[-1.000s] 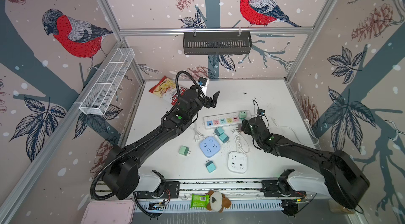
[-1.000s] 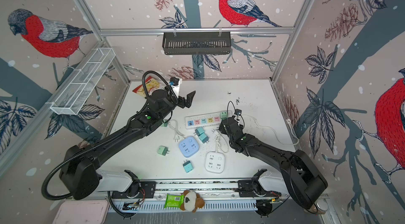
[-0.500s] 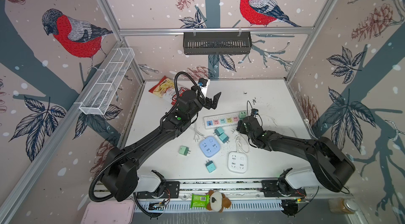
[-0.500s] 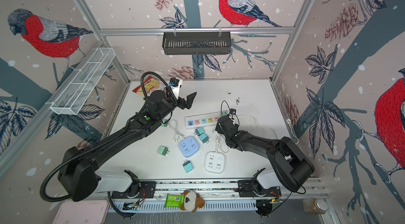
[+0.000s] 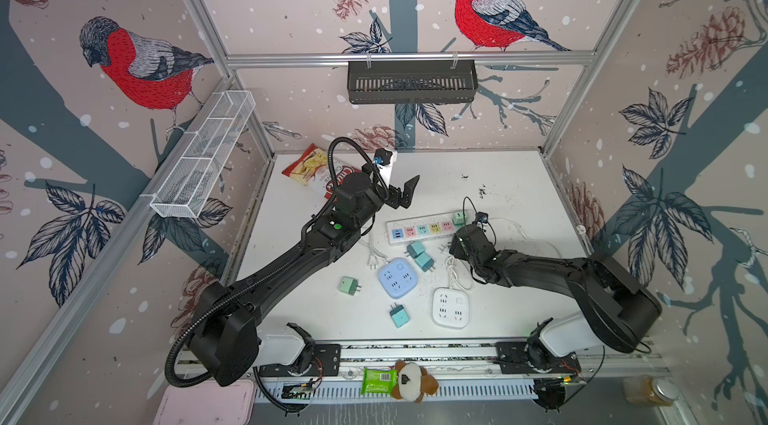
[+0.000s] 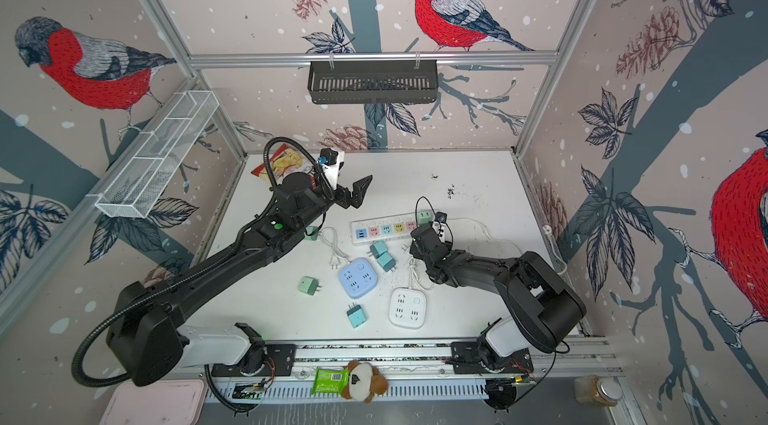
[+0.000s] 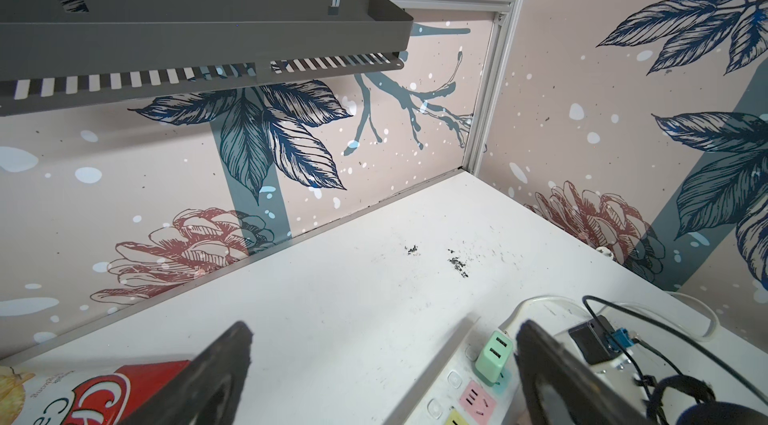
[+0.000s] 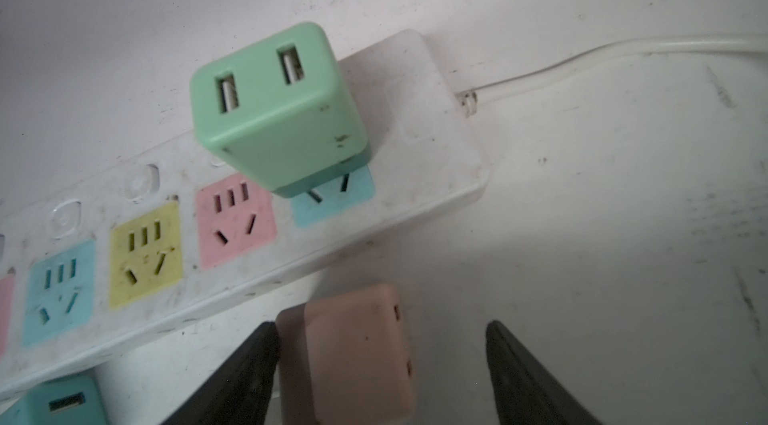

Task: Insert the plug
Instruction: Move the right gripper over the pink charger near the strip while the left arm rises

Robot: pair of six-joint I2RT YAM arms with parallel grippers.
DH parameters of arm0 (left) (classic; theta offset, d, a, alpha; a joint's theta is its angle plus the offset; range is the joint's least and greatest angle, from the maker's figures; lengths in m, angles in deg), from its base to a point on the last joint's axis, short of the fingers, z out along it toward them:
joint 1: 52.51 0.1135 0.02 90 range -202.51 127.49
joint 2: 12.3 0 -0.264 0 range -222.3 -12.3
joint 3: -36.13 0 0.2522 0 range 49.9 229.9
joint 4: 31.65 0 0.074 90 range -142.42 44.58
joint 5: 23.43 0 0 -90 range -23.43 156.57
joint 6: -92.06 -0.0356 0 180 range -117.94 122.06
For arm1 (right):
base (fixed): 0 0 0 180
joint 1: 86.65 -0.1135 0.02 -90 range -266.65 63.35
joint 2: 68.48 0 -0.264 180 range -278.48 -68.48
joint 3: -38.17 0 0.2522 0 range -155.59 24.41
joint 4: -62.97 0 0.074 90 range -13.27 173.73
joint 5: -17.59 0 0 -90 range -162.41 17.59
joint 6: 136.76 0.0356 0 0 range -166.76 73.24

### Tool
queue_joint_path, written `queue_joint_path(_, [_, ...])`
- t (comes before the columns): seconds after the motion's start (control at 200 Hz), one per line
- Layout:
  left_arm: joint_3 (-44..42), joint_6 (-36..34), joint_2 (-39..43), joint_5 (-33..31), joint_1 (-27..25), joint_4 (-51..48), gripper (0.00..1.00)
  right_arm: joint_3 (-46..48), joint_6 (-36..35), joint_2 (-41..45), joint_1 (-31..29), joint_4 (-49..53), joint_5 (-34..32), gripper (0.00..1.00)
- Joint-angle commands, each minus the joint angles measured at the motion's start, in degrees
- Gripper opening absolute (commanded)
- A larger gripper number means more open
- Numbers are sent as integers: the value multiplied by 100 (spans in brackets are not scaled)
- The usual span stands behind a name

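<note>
Plug (image 8: 353,352), pink, lies on worktop (image 8: 582,236) just near of power strip (image 8: 415,144), right end, between spread fingers of right pincer (image 8: 382,326): one touching, other apart. Prongs hidden. Left pincer (image 7: 383,326) spread, empty, high up; right arm nearer.

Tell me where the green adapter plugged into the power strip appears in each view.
In a top view: green adapter slightly right of centre, on the right end of the white power strip.
In a top view: the adapter just right of centre, same end.
Left wrist view: small, upright on the strip's end.
Right wrist view: large, over the blue end socket.
Shared landmark: that strip, in all four.
</note>
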Motion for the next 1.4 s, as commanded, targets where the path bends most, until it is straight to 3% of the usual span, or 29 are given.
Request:
queue_joint_path(0.0, [45, 52, 38, -38, 6, 318, 98, 118, 137, 115, -10, -4, -189, 76])
queue_joint_path(0.46, [37, 233, 130, 167, -1, 238, 98, 743, 413, 1316, 16, 535, -363, 72])
queue_joint_path(0.62, [-8, 204, 116, 151, 2, 324, 98, 788, 435, 1633, -62, 497, -15, 70])
queue_joint_path(0.745, [-8, 125, 112, 130, 1, 345, 98, 594, 361, 1466, -187, 385, 56, 72])
queue_joint_path(0.961, [-8, -8, -8, -71, 8, 427, 99, 161, 264, 826, -145, 430, -340, 83])
queue_joint_path(1.166, [74, 0, -117, -81, 6, 311, 98, -98, 128, 197, -85, 280, -228, 82])
queue_joint_path(1.396, [37, 44, -87, -64, 2, 287, 98, 104, 151, 125, -3, 262, -271, 82])
